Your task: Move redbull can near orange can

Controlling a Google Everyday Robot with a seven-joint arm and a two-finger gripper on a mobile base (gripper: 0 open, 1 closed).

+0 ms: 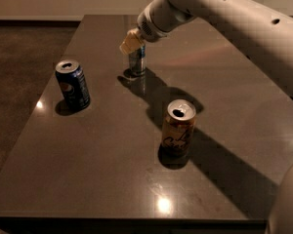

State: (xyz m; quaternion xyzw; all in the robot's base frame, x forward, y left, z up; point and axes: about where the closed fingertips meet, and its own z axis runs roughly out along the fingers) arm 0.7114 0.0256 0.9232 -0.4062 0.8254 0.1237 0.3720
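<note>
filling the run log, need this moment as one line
pincer at top of redbull can | redbull can upright, behind orange can | cans apart | move not yet done

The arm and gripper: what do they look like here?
The arm is a thick, rounded off-white shell with small dark holes, narrowing to a greyish wrist collar. The gripper, at the top of the redbull can, is pale tan. No cables or lettering show.
</note>
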